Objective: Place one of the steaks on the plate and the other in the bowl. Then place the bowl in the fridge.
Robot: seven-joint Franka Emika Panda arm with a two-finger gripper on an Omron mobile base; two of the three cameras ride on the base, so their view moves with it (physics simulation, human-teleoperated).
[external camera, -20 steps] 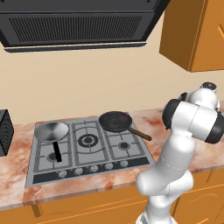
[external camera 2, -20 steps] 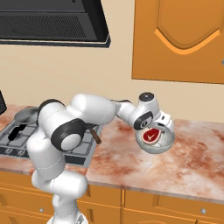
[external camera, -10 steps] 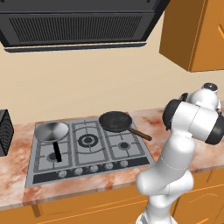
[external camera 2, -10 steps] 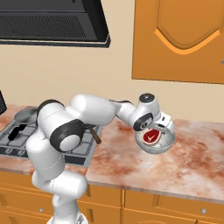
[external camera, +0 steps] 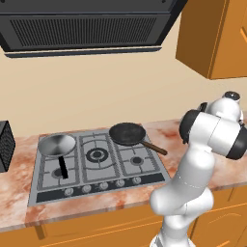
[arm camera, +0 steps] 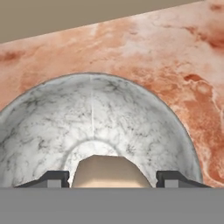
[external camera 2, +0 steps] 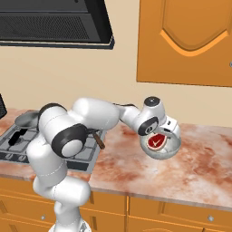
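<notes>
The pale grey speckled bowl stands on the marbled counter to the right of the stove. My gripper reaches down into it. A red steak stands on edge inside the bowl, and the gripper is shut on it. In the hand view the steak's pale fat edge sits between my two fingertips over the bowl's floor. The plate and the fridge are out of view.
A gas stove lies to the left, with a black frying pan and a shiny silver pan on it. A dark toaster is at the far left. A range hood and orange wall cabinets hang above.
</notes>
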